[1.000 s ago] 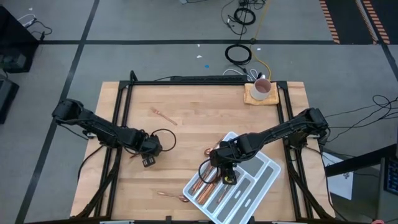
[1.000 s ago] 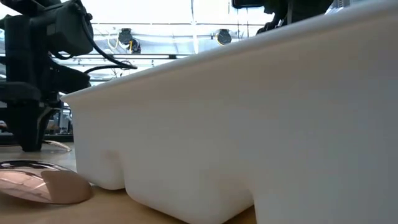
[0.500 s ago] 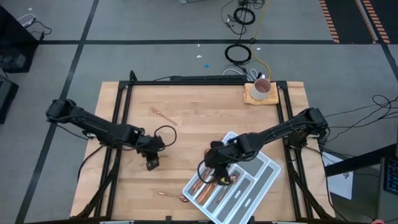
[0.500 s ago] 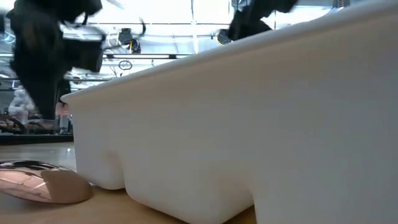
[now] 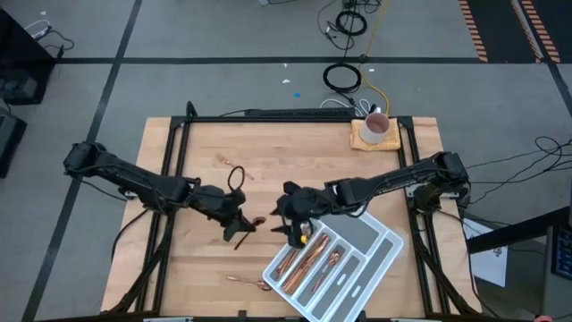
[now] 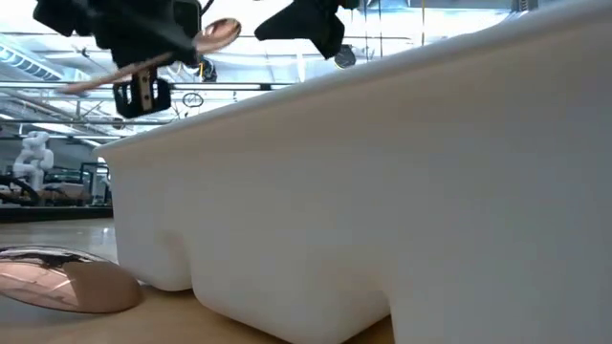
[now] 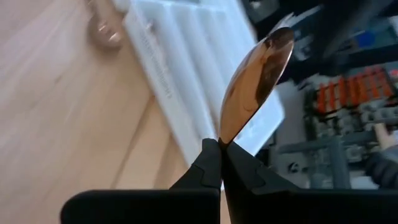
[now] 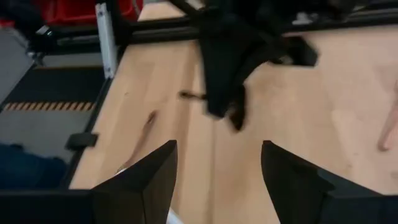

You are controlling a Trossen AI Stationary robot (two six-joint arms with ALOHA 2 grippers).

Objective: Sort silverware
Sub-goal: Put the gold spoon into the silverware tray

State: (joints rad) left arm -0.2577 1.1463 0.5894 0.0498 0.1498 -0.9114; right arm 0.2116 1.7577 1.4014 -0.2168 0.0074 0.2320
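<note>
A: What differs from 1 second back?

B: The left end effector (image 5: pixel 243 225) was down at the light wooden table (image 5: pixel 268 170) on the left side, jaws apart. It has since lifted and swung toward the middle, clamped on a shiny copper spoon (image 7: pixel 255 81), its handle pinched between the 2 dark fingers (image 7: pixel 208 165), bowl sticking out ahead. The low view shows that spoon raised above the rim of the white divided plastic tray (image 5: pixel 380 250).

A: And the right one?

B: The right end effector (image 5: pixel 293 225) has come off the tray to just beyond its left corner, near the left one. Its fingers (image 8: pixel 140 180) stand wide apart, gripping nothing.

A: The rest of the silverware?

B: Several copper pieces (image 5: pixel 308 259) lie in the tray's left compartments; 1 copper piece (image 5: pixel 234 165) sits on the table farther back, and another spoon (image 5: pixel 246 281) near the front edge.
</note>
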